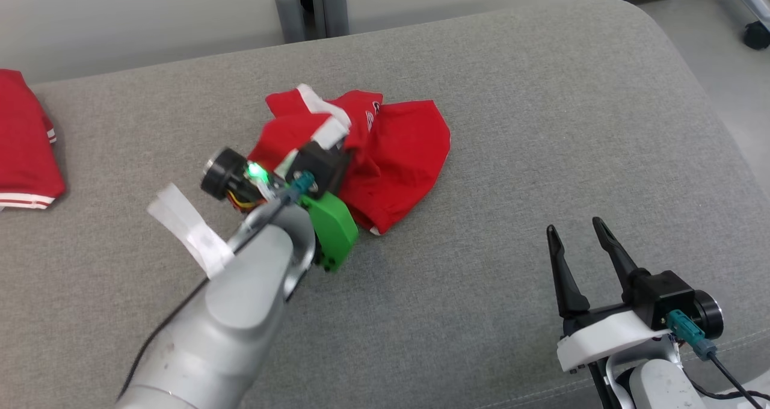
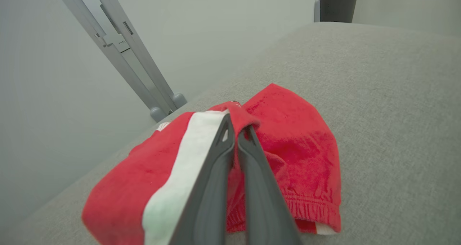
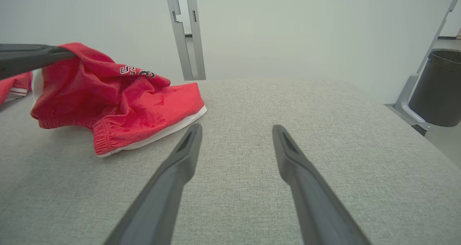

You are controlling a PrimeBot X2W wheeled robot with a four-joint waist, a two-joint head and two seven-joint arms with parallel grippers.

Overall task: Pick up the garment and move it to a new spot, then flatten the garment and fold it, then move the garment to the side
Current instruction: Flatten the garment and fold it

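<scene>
My left hand (image 2: 237,126) is clamped shut, its two dark fingers pressed together on a ridge of red cloth next to the white stripe (image 2: 187,147). What it holds is the garment (image 1: 403,150), a rumpled pair of red shorts. In the right wrist view the pinched fold stands up as a peak, while the elastic waistband (image 2: 309,209) and the rest of the cloth lie on the grey desk (image 1: 541,96). The heap sits a little left of the desk's middle, towards the far edge.

My right hand (image 1: 573,225) rests well apart, at the near right, with its fingers spread wide and nothing between them. Another red garment (image 1: 24,138) lies at the far left edge, clear of the one I hold.

I judge this to be the first step: the grip is made, the fold is lifted, and the carry is nearly over. The next move calls for opening the left hand to let the cloth go onto the desk. I should leave it about where it is, near the desk's middle. I hold only one fold, so the cloth may slip or drag if I move sharply.
</scene>
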